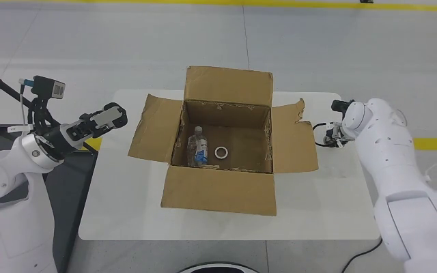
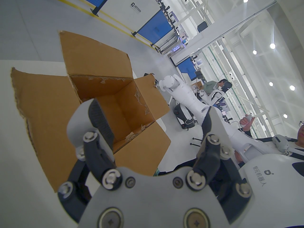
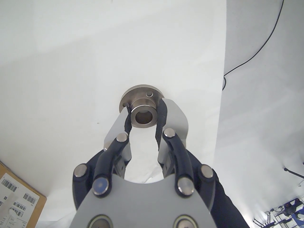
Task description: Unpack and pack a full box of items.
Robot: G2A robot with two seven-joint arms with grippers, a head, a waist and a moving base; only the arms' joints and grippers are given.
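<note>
**Metal hub at R gripper, out past the box's right flap**

R gripper is closing on a small metal hub. Its fingers flank the narrow collar on both sides, w/ the wider flange turned toward the bench. Hub sits beyond the right flap, near the bench's right edge. Can't tell if the flange touches the surface.

L gripper is at the bench's left edge, fingers spread wide w/ nothing btwn them, aimed toward the box. Box is open w/ all four flaps out. Inside lie a water bottle and a tape roll, side by side but apart.

Judgement: prob. the pack phase, hub being picked up from the bench. W/ two items in the box and the hub still outside, packing isn't finished.

To do this step well:
- Keep the hub's axis square to the box floor so the flange lands flat, not on its rim. A round part set down tilted may roll, and the bottle & tape are close.
- Finish closing the fingers on the collar, then lift the hub.
- Lift straight up so the flange doesn't drag on the bench.
- Set it down in the box beside the bottle & tape, not on them.

L arm is free and can stay back, clear of the flaps.
</note>
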